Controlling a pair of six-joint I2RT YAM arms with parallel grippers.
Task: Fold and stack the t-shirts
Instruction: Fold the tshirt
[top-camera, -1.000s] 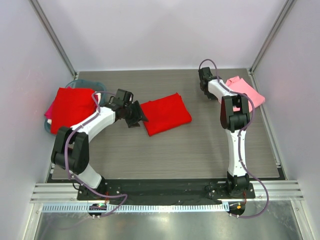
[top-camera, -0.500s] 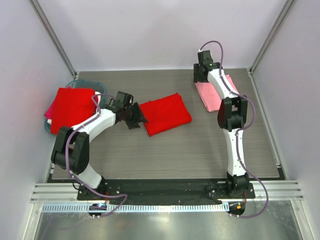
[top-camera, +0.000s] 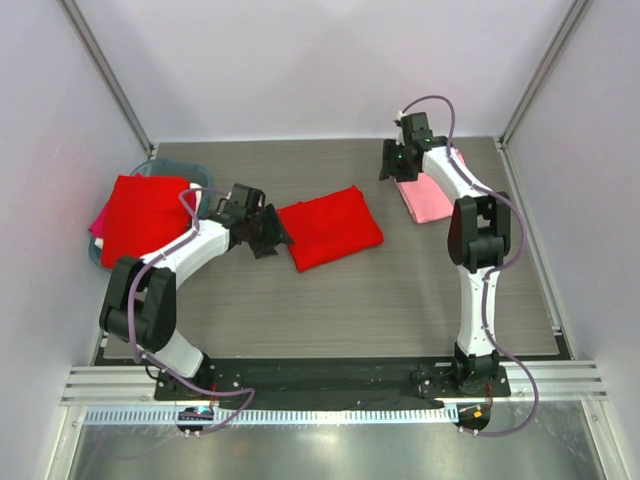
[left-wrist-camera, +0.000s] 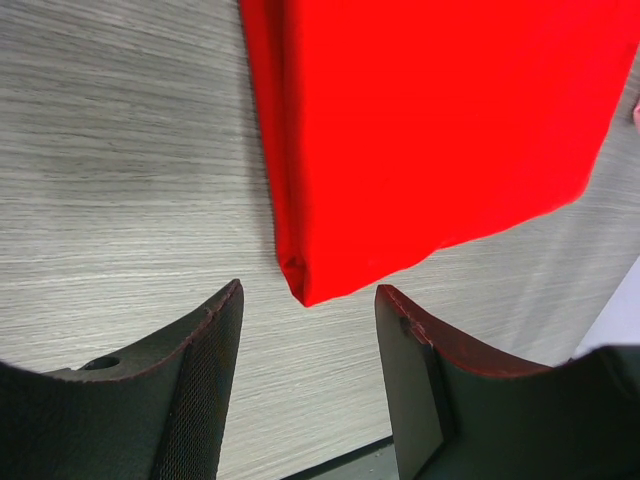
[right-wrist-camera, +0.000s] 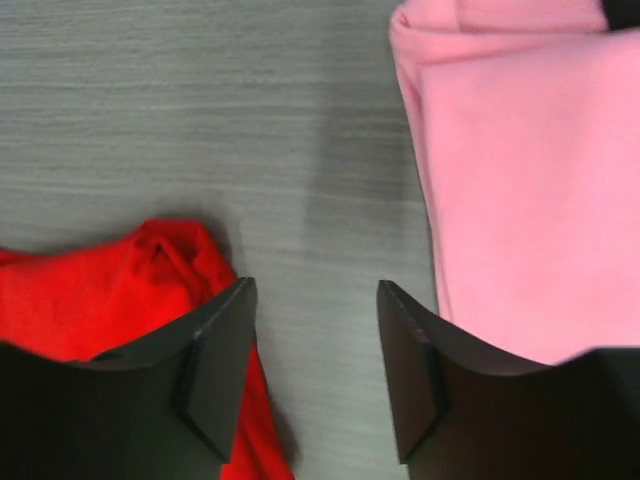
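A folded bright red t-shirt (top-camera: 330, 228) lies mid-table. My left gripper (top-camera: 272, 232) stands open just off its left corner; in the left wrist view that red t-shirt (left-wrist-camera: 430, 130) shows its corner just ahead of the gripper (left-wrist-camera: 308, 300), nothing between the fingers. A folded light pink t-shirt (top-camera: 425, 196) lies at the back right. My right gripper (top-camera: 392, 162) is open beside its left edge. In the right wrist view the gripper (right-wrist-camera: 315, 290) hangs over bare table, with the pink t-shirt (right-wrist-camera: 530, 190) on its right and the red t-shirt (right-wrist-camera: 110, 290) on its left.
A teal basin (top-camera: 190, 170) at the far left holds another red t-shirt (top-camera: 140, 215) draped over it, with magenta cloth (top-camera: 98, 220) showing at its left edge. Frame posts stand at the back corners, and white walls close in the table.
The right gripper carried the pink t-shirt's edge leftwards, dragging the whole t-shirt along, then opened and let go. The pink t-shirt now lies further left. The left arm has barely moved.
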